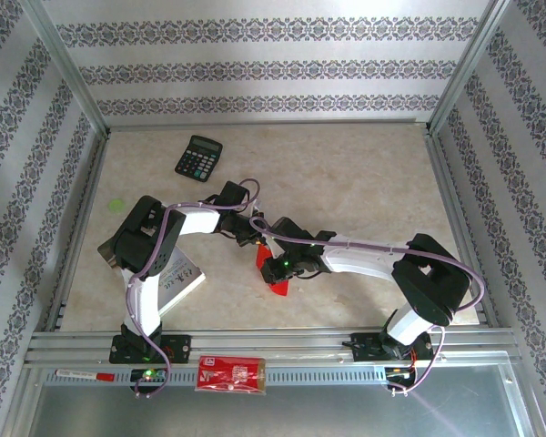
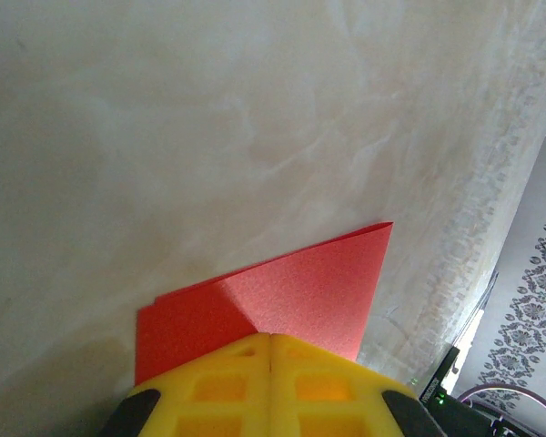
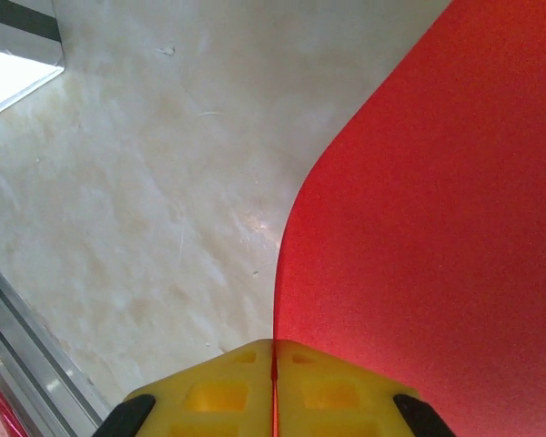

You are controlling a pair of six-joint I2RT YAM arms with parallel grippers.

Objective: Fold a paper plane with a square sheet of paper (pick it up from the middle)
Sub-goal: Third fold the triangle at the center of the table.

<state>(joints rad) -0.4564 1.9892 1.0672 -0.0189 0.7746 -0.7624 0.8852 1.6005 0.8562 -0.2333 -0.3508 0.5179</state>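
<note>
The square sheet of paper (image 1: 271, 270) is bright red and folded into layers, lying mid-table between the two arms. The left wrist view shows its pointed corner (image 2: 300, 291) flat on the table. My left gripper (image 1: 252, 233) is shut, its yellow fingertips (image 2: 269, 339) resting on the paper's near edge with no paper visible in the seam. My right gripper (image 1: 275, 264) is closing on a raised, curving flap of the same sheet (image 3: 437, 228); a red sliver shows between its jaws (image 3: 273, 350). The arms hide most of the paper, so I cannot tell if it has a paper plane shape.
A black calculator (image 1: 198, 157) lies at the back left. A white booklet (image 1: 184, 280) sits under the left arm. A red printed packet (image 1: 231, 374) and a red pen (image 1: 82, 374) rest on the front rail. Patterned walls close in the table.
</note>
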